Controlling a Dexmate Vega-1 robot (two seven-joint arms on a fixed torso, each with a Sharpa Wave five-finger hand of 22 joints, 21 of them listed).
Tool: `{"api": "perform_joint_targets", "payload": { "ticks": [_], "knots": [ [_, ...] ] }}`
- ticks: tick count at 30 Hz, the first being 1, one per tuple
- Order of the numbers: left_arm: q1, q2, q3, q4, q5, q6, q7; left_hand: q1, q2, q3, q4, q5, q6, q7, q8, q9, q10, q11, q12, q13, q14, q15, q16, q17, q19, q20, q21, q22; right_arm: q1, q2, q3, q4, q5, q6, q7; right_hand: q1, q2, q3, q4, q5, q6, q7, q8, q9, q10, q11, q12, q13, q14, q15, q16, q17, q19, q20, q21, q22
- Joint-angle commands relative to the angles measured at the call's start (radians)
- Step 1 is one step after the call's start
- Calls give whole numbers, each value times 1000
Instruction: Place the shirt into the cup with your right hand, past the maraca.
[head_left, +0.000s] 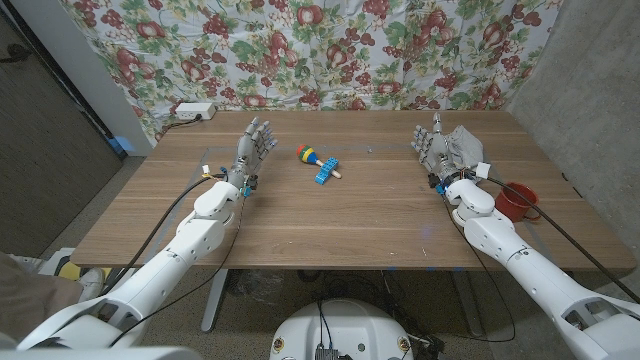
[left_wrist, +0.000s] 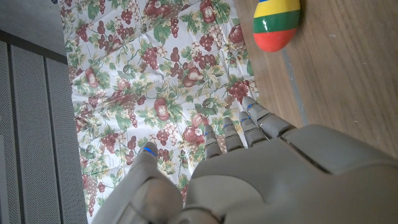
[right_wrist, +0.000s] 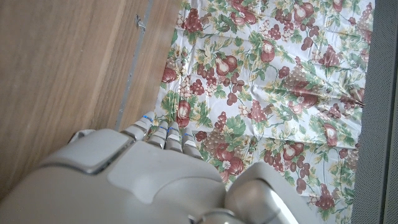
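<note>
A grey folded shirt lies on the table's right side. My right hand stands open just left of it, fingers apart and pointing away, nothing held; whether it touches the shirt I cannot tell. The red cup stands near the right edge, closer to me, beside my right forearm. The maraca, striped in bright colours, lies at the table's middle next to a blue piece. My left hand is open left of the maraca, empty. The maraca's head lies to the right of my left hand.
A floral cloth hangs behind the table; a white power strip sits at the back left corner. Bare wood stretches between the two arms. My right hand points toward the table's far edge and the cloth.
</note>
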Motion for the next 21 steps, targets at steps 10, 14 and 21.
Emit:
{"api": "perform_joint_targets", "payload": {
  "ticks": [10, 14, 21],
  "knots": [
    [-6, -3, 0, 17, -4, -9, -10, 2, -7, 4, -2, 7, 0, -7, 5, 4, 6, 0, 5, 2, 7, -43, 3, 2, 6, 0, 5, 4, 15, 10, -7, 15, -2, -2, 5, 1, 8, -6, -2, 5, -1, 10, 6, 2, -1, 9, 5, 5, -11, 0, 6, 4, 3, 1, 4, 5],
    [6, 6, -5, -3, 3, -11, 7, 3, -6, 4, -3, 6, -20, -6, -3, 3, -4, -3, 2, 2, 3, -44, 2, 2, 5, 1, 6, 4, 6, 3, -7, -7, -19, 1, -18, 14, 9, -2, -10, 6, -3, 11, 8, 1, -32, 9, -6, 5, -31, 3, 0, 4, -6, -2, 1, 5],
    [7, 14, -5, -9, -7, -9, -20, 3, -4, 3, -6, 5, 15, 0, 10, 3, 5, -1, 6, 2, -3, -42, 0, 2, 1, 1, 5, 4, 1, -8, -7, -15, -37, 25, -12, 33, 9, 5, -21, 7, -2, 12, 12, 1, -37, 10, -6, 5, -49, -6, -4, 3, -21, -7, -4, 5]
  ]
}}
